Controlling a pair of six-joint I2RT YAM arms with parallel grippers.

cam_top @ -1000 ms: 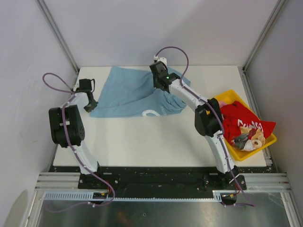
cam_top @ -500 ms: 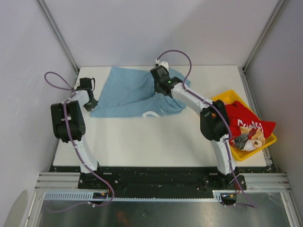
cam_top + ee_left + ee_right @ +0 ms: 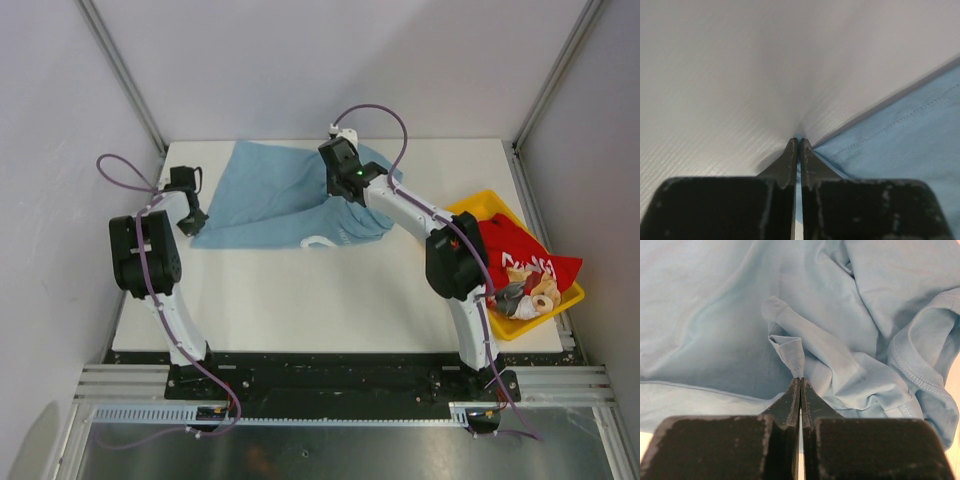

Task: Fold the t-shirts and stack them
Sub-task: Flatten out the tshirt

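The left end effector (image 3: 798,142) has just snapped shut. A moment ago its two fingers stood a little apart. Now they press together, and a thin strip of blue shows between them. It has hold of the near left corner of the light blue t-shirt (image 3: 265,195). That corner lies flat on the white bench (image 3: 330,300).

The right end effector (image 3: 800,381) is shut tight too, as it was a second ago. It pinches a small fold of the same shirt, close to the collar and the crumpled part. The right arm has slid a little. The cloth under it has bunched up more, and less of the white letters (image 3: 318,241) shows than before.

The light blue t-shirt lies spread over the far left and middle of the bench. Its left side is smooth and its right side is wrinkled. The red t-shirt (image 3: 515,250) sits heaped in the yellow bin (image 3: 478,200) at the right side, well apart from the blue one. Other small cloth things lie in the bin with it.

So both arms now hold the blue shirt at once. I think this means they are ready to lift or pull it and make a fold. No fold is done yet, and nothing is stacked. The red shirt waits its turn.
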